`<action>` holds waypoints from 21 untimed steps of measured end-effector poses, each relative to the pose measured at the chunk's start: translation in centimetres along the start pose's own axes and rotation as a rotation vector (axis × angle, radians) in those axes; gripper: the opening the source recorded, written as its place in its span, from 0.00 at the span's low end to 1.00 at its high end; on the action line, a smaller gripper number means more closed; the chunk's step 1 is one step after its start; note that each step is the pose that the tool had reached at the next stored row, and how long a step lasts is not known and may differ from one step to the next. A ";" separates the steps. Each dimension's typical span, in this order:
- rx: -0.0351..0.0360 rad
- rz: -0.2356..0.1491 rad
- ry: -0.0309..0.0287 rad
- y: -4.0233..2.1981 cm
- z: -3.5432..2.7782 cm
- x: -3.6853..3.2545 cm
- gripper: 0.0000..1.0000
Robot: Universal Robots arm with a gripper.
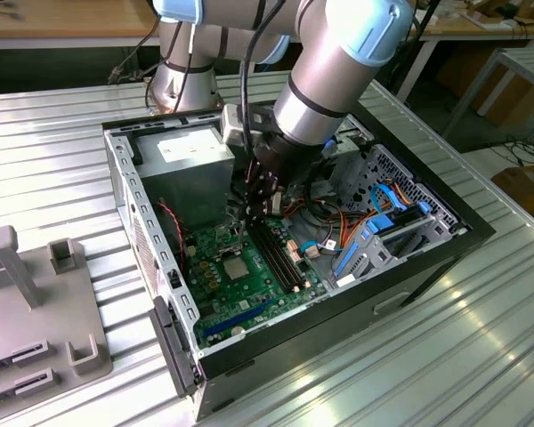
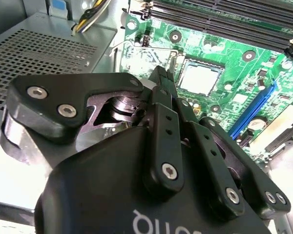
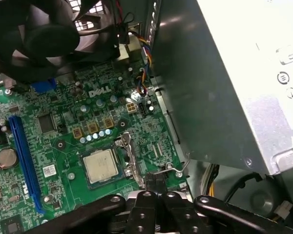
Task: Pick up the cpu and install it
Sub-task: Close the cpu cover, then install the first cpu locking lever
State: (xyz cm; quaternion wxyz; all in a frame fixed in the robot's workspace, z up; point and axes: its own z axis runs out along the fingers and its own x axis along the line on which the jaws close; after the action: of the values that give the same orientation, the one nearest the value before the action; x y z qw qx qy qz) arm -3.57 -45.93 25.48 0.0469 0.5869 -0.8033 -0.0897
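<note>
Fingers (image 3: pixel 156 187) of the gripper (image 2: pixel 162 75) are seen pressed together with nothing between them, just above the green motherboard (image 1: pixel 249 285). The cpu (image 3: pixel 100 165) is seated in its socket nearby, inside the open computer case (image 1: pixel 445 227).

Open black-and-grey metal computer case (image 1: pixel 445 233) lies on the ribbed metal table (image 1: pixel 62 160). Green motherboard (image 1: pixel 215 276) lies flat in the case, with the small square silver-topped cpu (image 1: pixel 233 267) seated in its socket. Black gripper (image 1: pixel 260 197) hangs just above the board, near the cpu. Grey plastic fixture block (image 1: pixel 36 311) sits on the table at the exterior view's left, well apart.
</note>
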 end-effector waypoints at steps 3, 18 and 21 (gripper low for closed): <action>0.0055 -0.017 0.0014 0.03 0.00 0.38 0.11; 0.0206 -0.046 -0.0012 0.02 -0.05 1.88 0.11; 0.0205 -0.046 -0.0012 0.02 -0.05 1.88 0.11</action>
State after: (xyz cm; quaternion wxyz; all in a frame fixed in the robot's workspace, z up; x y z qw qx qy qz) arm -4.16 -47.71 25.48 0.0383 0.6056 -0.7906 -0.0828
